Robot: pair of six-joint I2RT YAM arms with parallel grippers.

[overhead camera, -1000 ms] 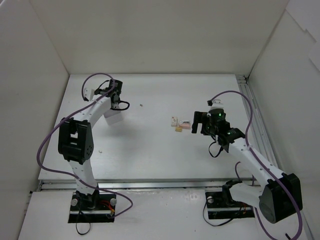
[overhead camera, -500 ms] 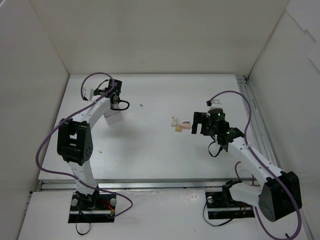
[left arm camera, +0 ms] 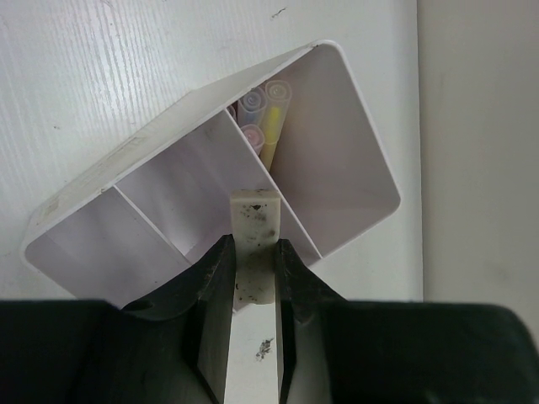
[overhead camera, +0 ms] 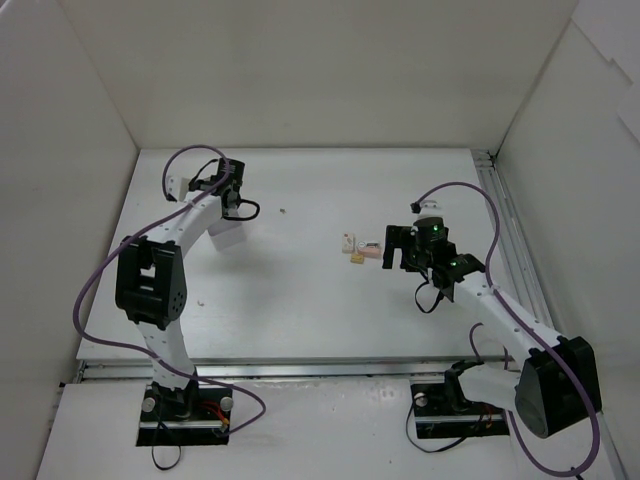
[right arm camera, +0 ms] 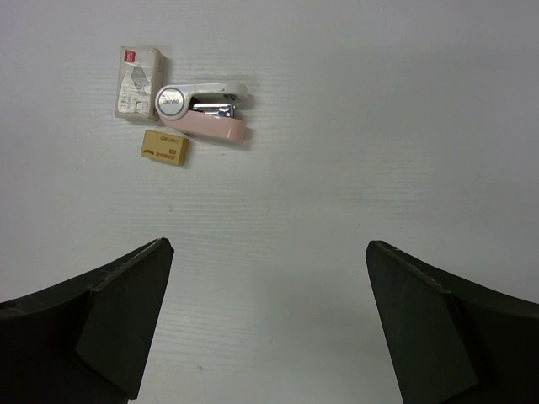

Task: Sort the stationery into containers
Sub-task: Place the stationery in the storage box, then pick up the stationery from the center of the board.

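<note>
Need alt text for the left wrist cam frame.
Left gripper clamps a scuffed white eraser over a white three-compartment organizer. Pastel pens sit in one end compartment; the other two look empty.

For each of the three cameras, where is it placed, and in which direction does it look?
Top external: above and behind the bases, looking down on the table; both whole arms show.
Left wrist: on the left arm, looking down into the organizer; the left gripper clamps a white eraser.
Right wrist: on the right arm, looking down at a pink stapler; the open right gripper shows at the bottom.
Shared: top external also shows the organizer and the stapler.
</note>
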